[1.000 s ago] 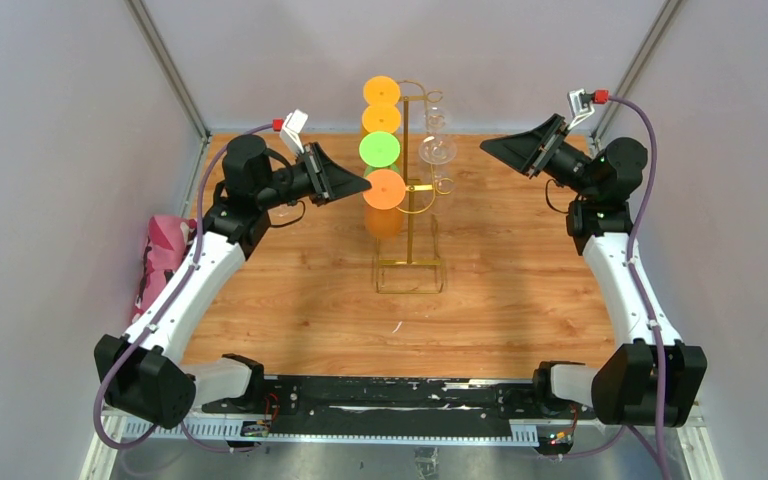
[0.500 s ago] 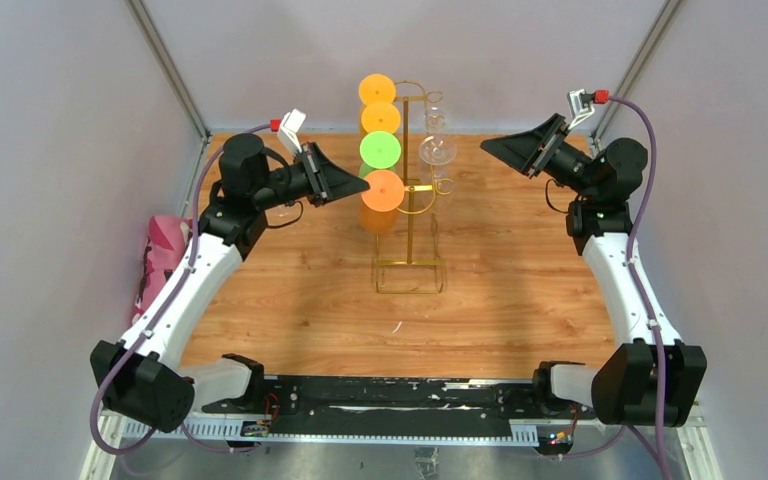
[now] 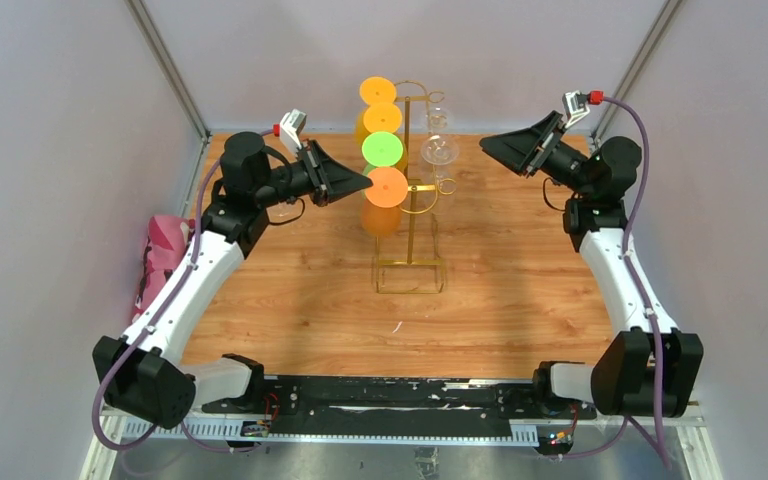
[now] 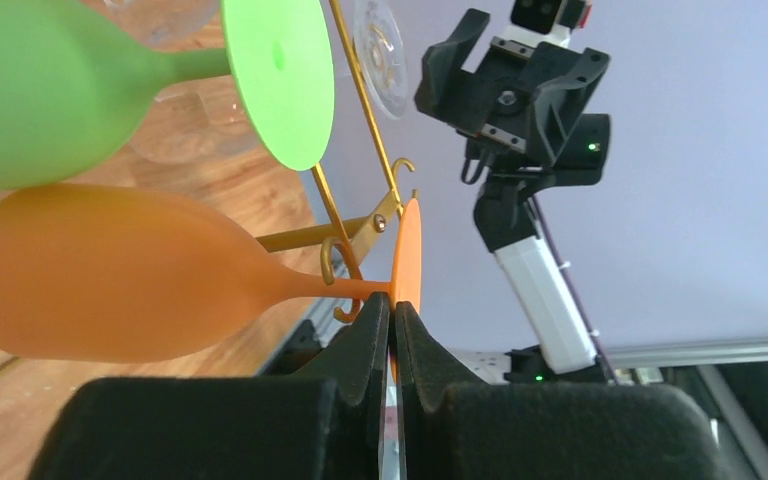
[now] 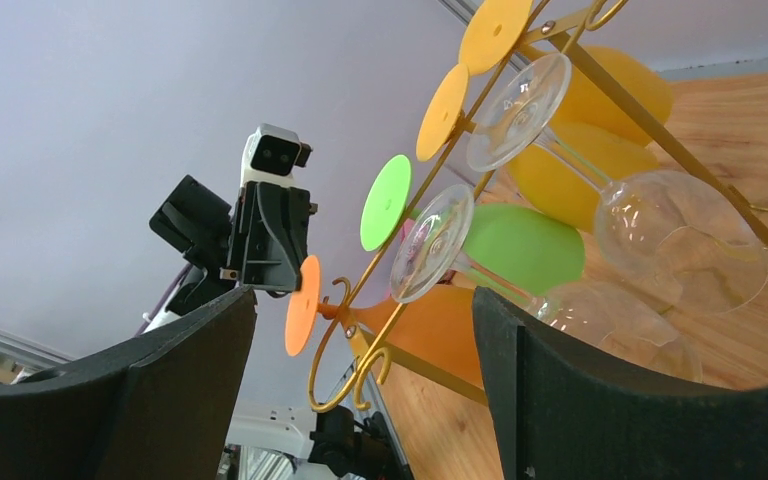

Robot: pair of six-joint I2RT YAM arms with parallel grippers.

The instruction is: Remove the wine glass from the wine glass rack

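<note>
The left gripper [image 4: 392, 310] seems to pinch the foot of the orange glass [image 4: 110, 275] on the rack [image 3: 409, 245]. The right gripper [image 5: 363, 297] is wide open.

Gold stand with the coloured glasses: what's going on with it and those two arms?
The left gripper has its fingers closed on the round foot of the orange wine glass, the front one hanging on the wine glass rack. The glass is not yet off its hook. The right gripper is open and hangs in the air to the rack's right, touching nothing. A green glass, yellow-orange glasses and clear glasses hang there too.
</note>
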